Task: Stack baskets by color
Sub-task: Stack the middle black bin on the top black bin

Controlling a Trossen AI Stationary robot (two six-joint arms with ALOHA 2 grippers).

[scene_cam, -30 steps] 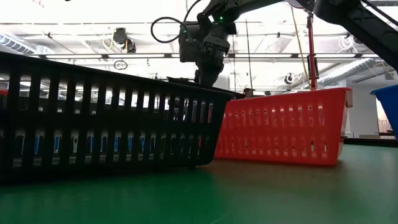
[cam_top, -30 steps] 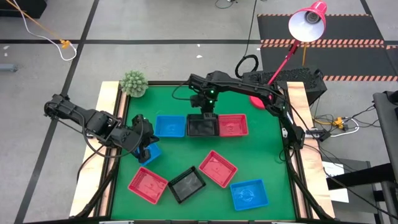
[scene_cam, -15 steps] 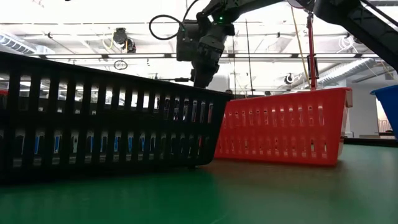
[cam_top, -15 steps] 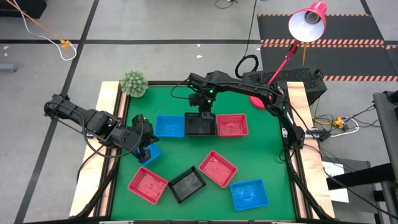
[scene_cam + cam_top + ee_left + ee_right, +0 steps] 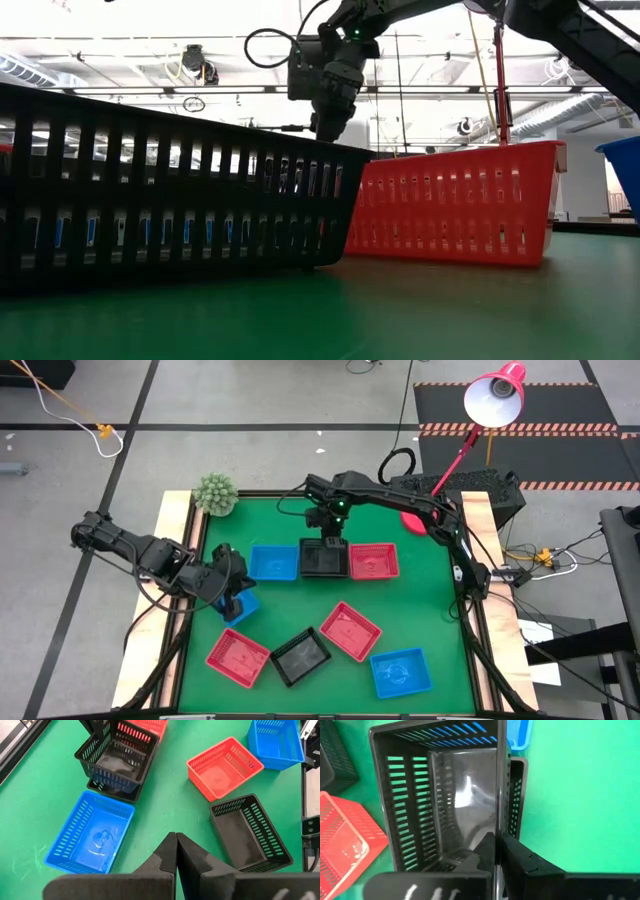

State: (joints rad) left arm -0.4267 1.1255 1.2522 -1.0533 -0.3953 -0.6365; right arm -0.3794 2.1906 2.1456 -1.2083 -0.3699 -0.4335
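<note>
baskets seen: 3 blue, 3 red, 3 black | far row L→R: blue basket (image 5: 272, 563), black pair, red basket (image 5: 374, 560) | R hand (image 5: 330, 538) clenched on rim of upper black basket (image 5: 445, 795), tilted over lower black basket (image 5: 516, 795) | L hand (image 5: 232, 598) closed, empty, over blue at left | near: 2 red, 1 black, 1 blue | bench (image 5: 430, 610) green, wood-edged; grey floor, red lamp (image 5: 494, 396)

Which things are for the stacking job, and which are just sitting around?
For the job:
- blue baskets
- red baskets
- black baskets, one of them pinched by its wall in the right gripper

Just lying about:
- green plant at the table's corner
- lamp on the table
</note>
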